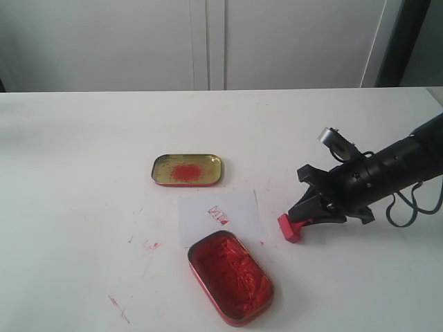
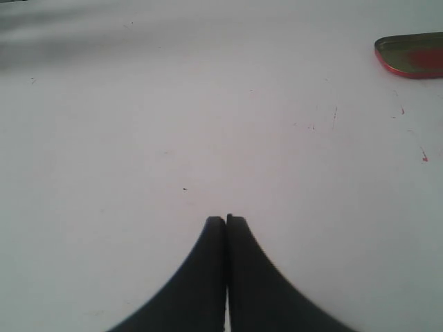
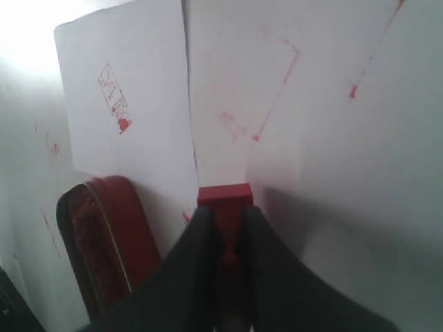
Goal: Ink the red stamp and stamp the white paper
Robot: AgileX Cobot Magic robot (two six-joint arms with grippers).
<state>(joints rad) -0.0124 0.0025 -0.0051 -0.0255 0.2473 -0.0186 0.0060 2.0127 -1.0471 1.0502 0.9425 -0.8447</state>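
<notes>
The small red stamp (image 1: pixel 290 227) (image 3: pixel 224 196) sits between the fingers of my right gripper (image 1: pixel 302 220) (image 3: pixel 227 216), which is shut on its narrow handle; the block end rests on or just above the table, right of the white paper (image 1: pixel 220 216) (image 3: pixel 124 104). The paper carries one red stamp print. The rounded rectangular red-filled ink tin (image 1: pixel 230 277) (image 3: pixel 104 242) lies in front of the paper. My left gripper (image 2: pixel 226 220) is shut on nothing over bare table and is not seen in the exterior view.
A shallow gold tin lid (image 1: pixel 187 169) with a red smear lies behind the paper. An edge of a red-smeared tin (image 2: pixel 412 55) shows in the left wrist view. Red ink marks (image 1: pixel 118 308) dot the white table (image 1: pixel 83 173).
</notes>
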